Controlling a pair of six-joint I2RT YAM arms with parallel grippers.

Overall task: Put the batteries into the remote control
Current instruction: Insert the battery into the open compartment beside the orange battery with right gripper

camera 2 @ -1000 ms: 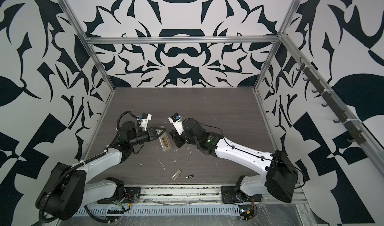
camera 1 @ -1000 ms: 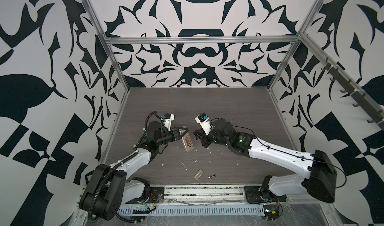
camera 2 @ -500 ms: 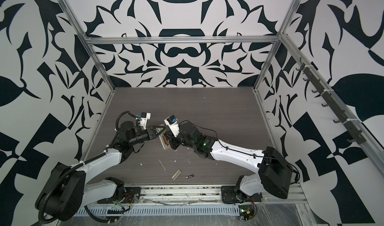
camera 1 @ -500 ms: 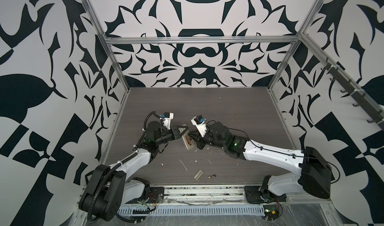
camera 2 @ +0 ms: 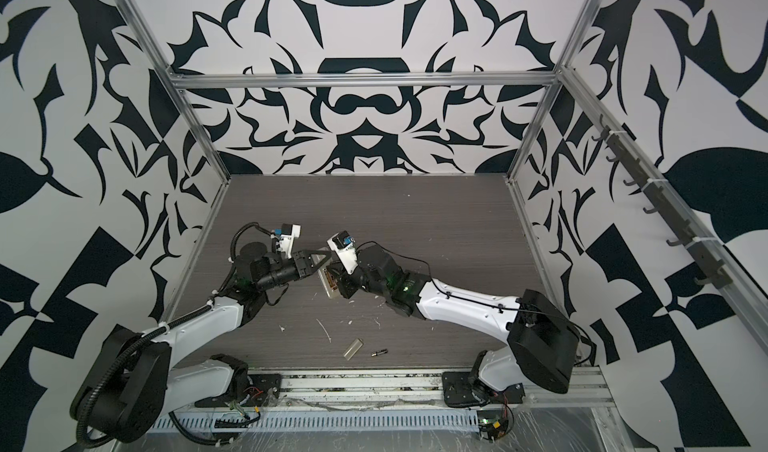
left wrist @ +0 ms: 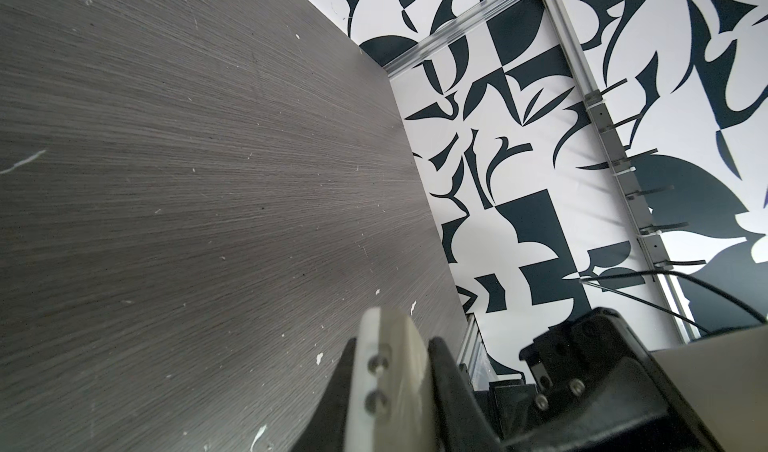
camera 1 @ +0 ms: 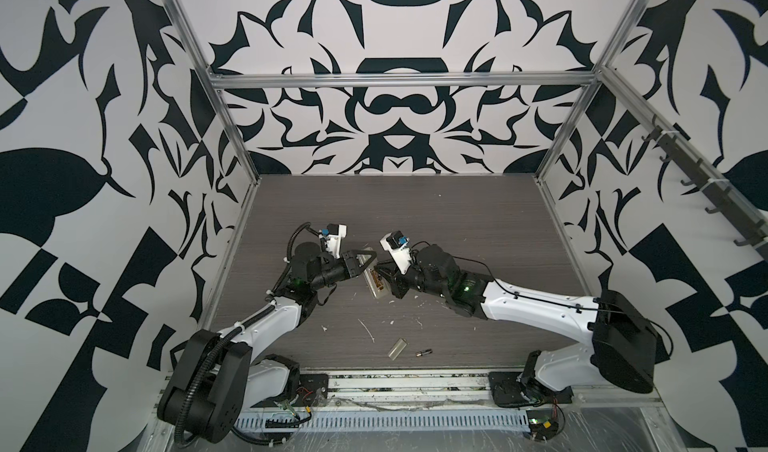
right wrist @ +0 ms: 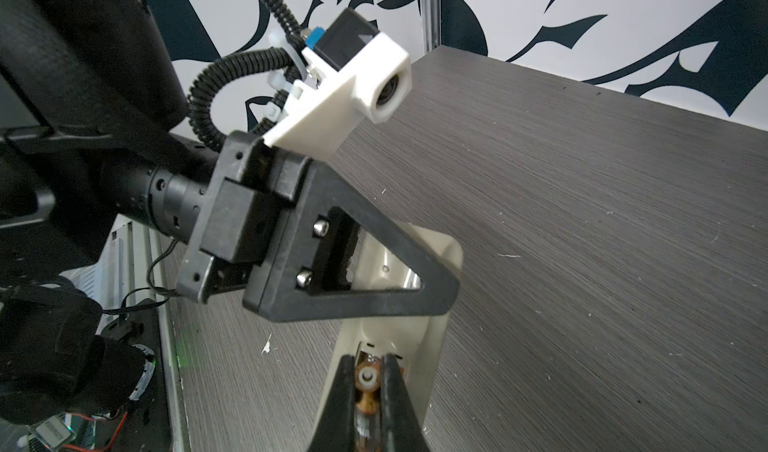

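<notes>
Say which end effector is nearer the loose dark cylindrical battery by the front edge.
Right. The right end effector hangs behind the battery; the left end effector, clamping the slim beige remote control, is farther back and leftward.

Two robot arms on the table point(camera 1: 415, 213): left arm point(camera 1: 266, 325) at seven o'clock, right arm point(camera 1: 532, 308) at four. One remote control point(camera 1: 376, 281), centre. Two batteries: one battery point(right wrist: 368, 391) at the remote, one battery point(camera 1: 424, 352) at six o'clock. One loose cover point(camera 1: 397, 348) beside it. Several white scraps point(camera 1: 368, 329).
</notes>
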